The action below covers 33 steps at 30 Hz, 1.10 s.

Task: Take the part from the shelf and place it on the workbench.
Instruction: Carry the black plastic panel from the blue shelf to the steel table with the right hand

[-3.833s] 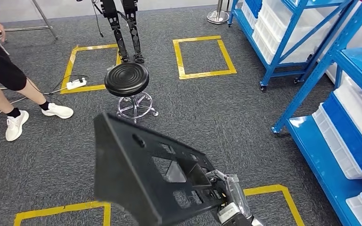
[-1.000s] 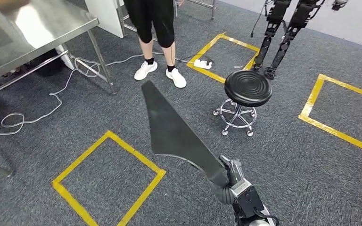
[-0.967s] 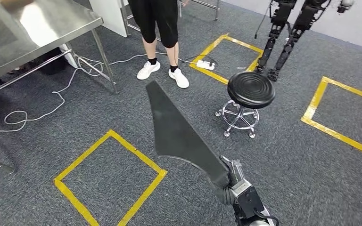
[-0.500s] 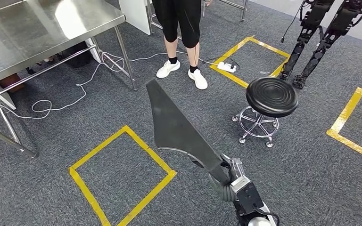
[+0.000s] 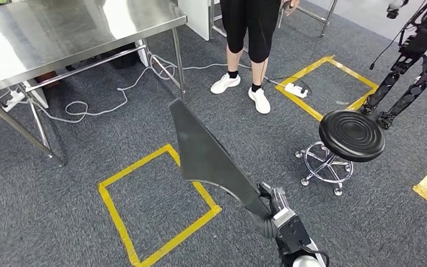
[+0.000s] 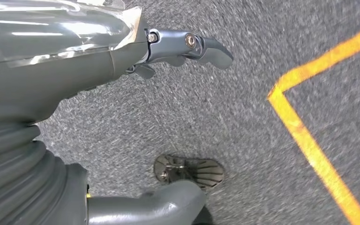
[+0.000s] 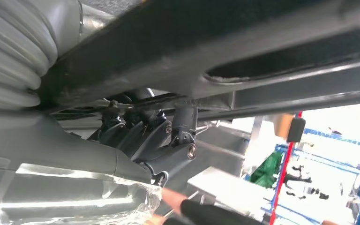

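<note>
The black part is being held up in the air over the carpet, its long axis running from the right hand up and away to the left, its pointed tip aiming toward the steel bench. The right hand is gripping its near, lower end, fingers wrapped around it. The left hand is hanging over the carpet, fingers apart, holding nothing.

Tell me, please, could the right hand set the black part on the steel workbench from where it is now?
Probably not yet: the right hand holds the black part over open carpet, and the workbench stands apart, beyond the yellow square.
</note>
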Tool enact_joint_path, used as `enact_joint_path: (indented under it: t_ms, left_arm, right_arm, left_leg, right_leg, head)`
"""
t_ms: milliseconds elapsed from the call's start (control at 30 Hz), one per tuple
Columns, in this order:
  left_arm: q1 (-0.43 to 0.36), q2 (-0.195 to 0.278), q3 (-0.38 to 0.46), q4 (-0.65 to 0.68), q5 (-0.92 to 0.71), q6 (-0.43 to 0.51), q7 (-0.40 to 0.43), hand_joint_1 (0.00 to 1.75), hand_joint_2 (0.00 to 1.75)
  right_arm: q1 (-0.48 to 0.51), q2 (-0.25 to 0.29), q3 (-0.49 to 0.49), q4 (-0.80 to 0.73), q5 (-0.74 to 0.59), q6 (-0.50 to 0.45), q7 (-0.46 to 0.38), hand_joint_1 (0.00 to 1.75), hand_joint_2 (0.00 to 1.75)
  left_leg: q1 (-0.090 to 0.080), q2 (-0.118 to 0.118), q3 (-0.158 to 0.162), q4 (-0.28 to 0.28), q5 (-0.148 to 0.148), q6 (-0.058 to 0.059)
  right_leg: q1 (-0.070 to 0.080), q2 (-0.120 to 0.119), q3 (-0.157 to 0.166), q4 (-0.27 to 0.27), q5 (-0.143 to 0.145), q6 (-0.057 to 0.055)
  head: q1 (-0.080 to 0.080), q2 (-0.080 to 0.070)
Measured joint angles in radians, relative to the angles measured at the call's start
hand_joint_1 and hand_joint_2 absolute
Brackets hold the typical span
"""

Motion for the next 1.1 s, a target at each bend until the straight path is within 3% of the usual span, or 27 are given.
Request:
enact_joint_path:
  t_ms: [67,100,133,167,233,267,333,400,433,500,567,600,633,667,700,767,833,933,1000,1067,1100]
  left_arm:
    - [-0.003,-0.001,0.0,0.0,0.0,0.0,-0.003,0.0,1.75]
    - [-0.003,-0.001,0.0,0.0,0.0,0.0,-0.004,0.0,1.75]
    - [-0.002,-0.002,0.0,0.0,0.0,0.0,-0.005,0.0,1.75]
    - [-0.001,-0.002,0.0,0.0,0.0,0.001,-0.006,0.0,1.75]
    - [0.0,-0.003,0.0,0.0,0.0,0.0,-0.008,0.0,1.75]
    - [0.0,-0.004,0.0,0.0,0.0,0.0,-0.008,0.0,1.75]
    - [0.001,-0.004,0.0,0.0,0.0,0.001,-0.01,0.0,1.75]
    - [0.003,-0.004,0.0,0.0,0.0,0.001,-0.011,0.0,1.75]
    - [0.005,-0.004,0.0,0.0,-0.001,0.001,-0.012,0.0,1.75]
    - [0.004,-0.004,0.0,0.001,-0.001,0.001,-0.015,0.0,1.75]
    - [0.002,-0.004,0.0,0.001,-0.002,0.001,-0.016,0.0,1.75]
    - [0.002,-0.005,0.0,0.001,-0.002,0.0,-0.016,0.0,1.75]
    - [0.003,-0.006,0.0,0.001,-0.003,0.0,-0.016,0.0,1.75]
    - [0.003,-0.006,0.0,0.001,-0.004,0.0,-0.015,0.0,1.75]
    - [0.004,-0.006,0.0,0.001,-0.004,0.0,-0.015,0.0,1.75]
    - [0.003,-0.006,0.0,0.001,-0.005,0.0,-0.015,0.0,1.75]
    - [0.0,-0.005,0.0,0.001,-0.006,-0.001,-0.015,0.0,1.75]
    - [0.0,-0.005,0.0,0.001,-0.008,0.0,-0.015,0.0,1.75]
    - [0.001,-0.006,0.0,0.001,-0.008,0.0,-0.015,0.0,1.75]
    - [-0.001,-0.007,0.0,0.001,-0.009,0.0,-0.015,0.0,1.75]
    - [-0.002,-0.007,0.0,0.001,-0.009,-0.001,-0.014,0.0,1.75]
  right_arm:
    - [0.004,-0.004,0.0,0.004,-0.003,-0.001,0.0,1.75,1.75]
    - [0.007,-0.006,0.0,0.006,-0.004,-0.002,0.0,1.75,1.75]
    - [0.009,-0.008,0.0,0.007,-0.005,-0.002,0.0,1.75,1.75]
    - [0.011,-0.01,0.0,0.007,-0.005,-0.003,0.0,1.75,1.75]
    - [0.011,-0.012,-0.001,0.007,-0.005,-0.003,0.0,1.75,1.75]
    - [0.01,-0.012,-0.001,0.008,-0.005,-0.003,0.0,1.75,1.75]
    - [0.011,-0.012,0.0,0.008,-0.006,-0.003,0.0,1.75,1.75]
    - [0.01,-0.011,0.0,0.007,-0.006,-0.005,0.0,1.75,1.75]
    - [0.01,-0.01,0.0,0.007,-0.006,-0.008,0.0,1.75,1.75]
    - [0.014,-0.008,-0.001,0.003,-0.006,-0.016,0.001,1.75,1.75]
    - [0.023,-0.006,-0.002,-0.002,-0.001,-0.025,0.003,1.75,1.75]
    - [0.029,-0.005,-0.003,-0.005,0.002,-0.029,0.004,1.75,1.75]
    - [0.034,-0.003,-0.003,-0.008,0.005,-0.032,0.006,1.75,1.75]
    - [0.038,-0.001,-0.003,-0.011,0.007,-0.034,0.007,1.75,1.75]
    - [0.04,0.0,-0.003,-0.014,0.009,-0.035,0.008,1.75,1.75]
    - [0.041,0.003,-0.003,-0.021,0.01,-0.035,0.008,1.75,1.75]
    - [0.041,0.006,-0.004,-0.026,0.011,-0.035,0.009,1.75,1.75]
    - [0.043,0.008,-0.004,-0.031,0.011,-0.035,0.009,1.75,1.75]
    - [0.043,0.007,-0.005,-0.034,0.012,-0.035,0.009,1.75,1.75]
    - [0.048,0.007,-0.006,-0.035,0.012,-0.035,0.01,1.75,1.75]
    - [0.052,0.007,-0.007,-0.035,0.012,-0.036,0.012,1.75,1.75]
  left_leg:
    - [0.0,-0.024,0.003,-0.003,0.0,0.006]
    - [0.0,-0.038,0.003,-0.002,-0.001,0.005]
    - [0.0,-0.052,0.003,-0.002,-0.002,0.004]
    - [0.002,-0.066,0.004,0.0,-0.004,0.002]
    - [0.005,-0.092,0.005,0.009,-0.011,-0.009]
    - [0.005,-0.102,0.003,0.017,-0.016,-0.017]
    - [0.004,-0.116,-0.004,0.029,-0.024,-0.03]
    - [0.008,-0.123,-0.008,0.03,-0.026,-0.038]
    - [0.01,-0.112,-0.011,0.037,-0.03,-0.042]
    - [0.012,-0.067,-0.04,0.101,-0.065,-0.053]
    - [0.015,-0.025,-0.106,0.229,-0.121,-0.064]
    - [0.017,-0.017,-0.139,0.285,-0.138,-0.067]
    - [0.018,-0.014,-0.157,0.309,-0.137,-0.067]
    - [0.019,-0.011,-0.157,0.298,-0.118,-0.066]
    - [0.018,-0.006,-0.137,0.25,-0.084,-0.063]
    - [0.011,0.031,-0.072,0.119,-0.024,-0.048]
    - [-0.001,0.058,-0.038,0.052,-0.011,-0.035]
    - [-0.004,0.029,-0.028,0.033,-0.012,-0.023]
    - [0.001,0.006,-0.009,0.012,-0.004,-0.013]
    - [0.005,-0.018,-0.002,0.005,-0.002,-0.005]
    - [0.005,-0.032,-0.002,0.005,-0.003,-0.003]
  right_leg:
    - [-0.005,0.035,-0.069,0.124,-0.045,-0.004]
    - [-0.007,0.039,-0.098,0.169,-0.055,-0.001]
    - [-0.009,0.04,-0.113,0.18,-0.049,0.007]
    - [-0.012,0.042,-0.108,0.154,-0.027,0.018]
    - [-0.021,0.062,-0.06,0.029,0.038,0.04]
    - [-0.023,0.072,-0.038,-0.024,0.061,0.043]
    - [-0.022,0.082,-0.019,-0.064,0.076,0.032]
    - [-0.02,0.069,-0.014,-0.066,0.077,0.017]
    - [-0.021,0.064,-0.012,-0.067,0.078,0.011]
    - [-0.025,0.049,-0.006,-0.069,0.076,0.001]
    - [-0.021,0.03,-0.001,-0.069,0.07,-0.008]
    - [-0.02,0.02,0.001,-0.069,0.068,-0.011]
    - [-0.019,0.01,0.003,-0.069,0.065,-0.013]
    - [-0.018,0.001,0.007,-0.069,0.062,-0.014]
    - [-0.018,-0.008,0.012,-0.069,0.058,-0.014]
    - [-0.014,-0.024,0.023,-0.07,0.049,-0.009]
    - [-0.008,-0.039,0.03,-0.071,0.041,0.0]
    - [-0.003,-0.058,0.04,-0.078,0.032,0.015]
    - [-0.002,-0.022,0.028,-0.036,0.008,0.017]
    - [-0.004,0.027,-0.035,0.082,-0.037,0.01]
    - [-0.004,0.036,-0.073,0.143,-0.055,0.009]
  head:
    - [0.003,0.0]
    - [0.004,0.0]
    - [0.004,0.0]
    - [0.004,0.0]
    - [0.005,0.0]
    - [0.006,0.0]
    - [0.006,0.0]
    - [0.005,0.0]
    - [0.004,0.0]
    - [-0.002,0.0]
    - [-0.008,0.0]
    - [-0.008,0.0]
    - [-0.008,0.0]
    - [-0.008,0.0]
    - [-0.008,0.0]
    - [-0.008,0.0]
    - [-0.007,0.0]
    - [-0.007,0.0]
    - [-0.003,0.0]
    - [0.0,0.0]
    - [0.001,0.0]
